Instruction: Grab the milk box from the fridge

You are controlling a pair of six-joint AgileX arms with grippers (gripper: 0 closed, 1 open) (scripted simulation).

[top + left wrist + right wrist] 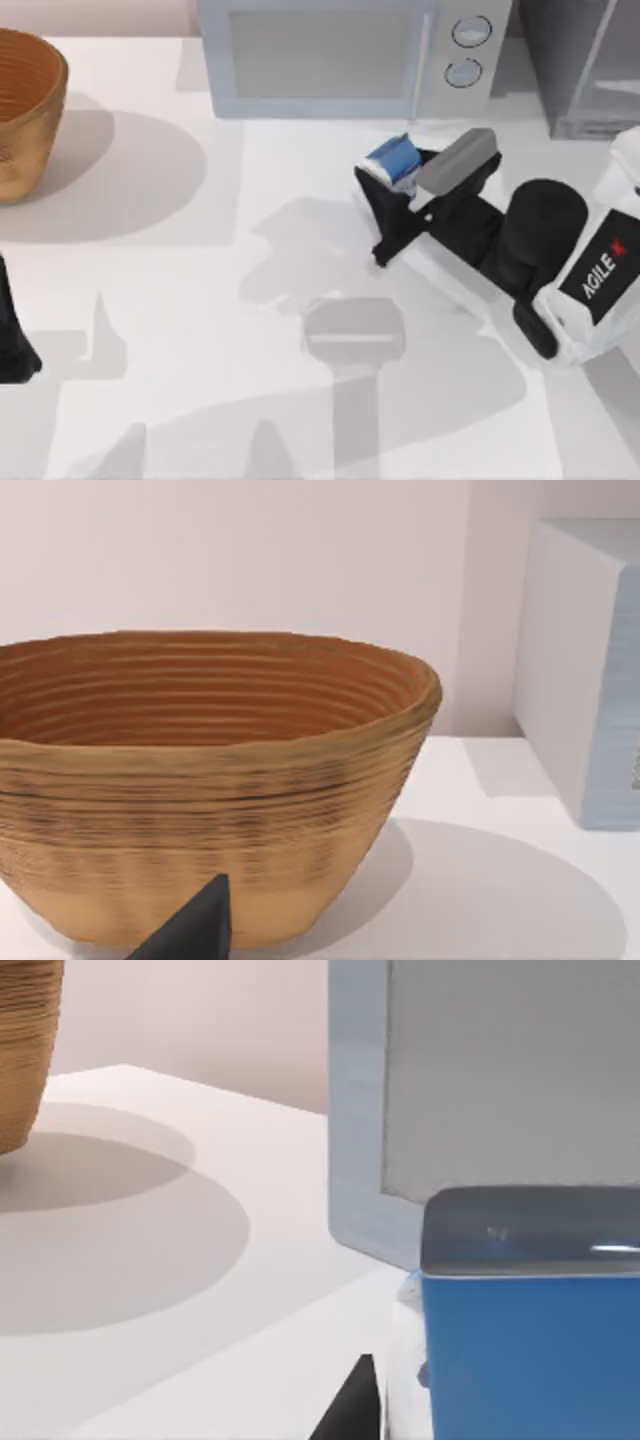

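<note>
Blue milk box [392, 160] in right claw [385, 185], tilted toward microwave [330, 55].

A kitchen-like set, rendered rather than real: a plain white counter [250, 400] carries a grey-blue microwave [340, 55] with two round knobs at twelve o'clock, a dark grey fridge [585, 65] with a glassy door at one o'clock, and a woven basket [25, 110] at ten o'clock, against a bare pale wall.
</note>
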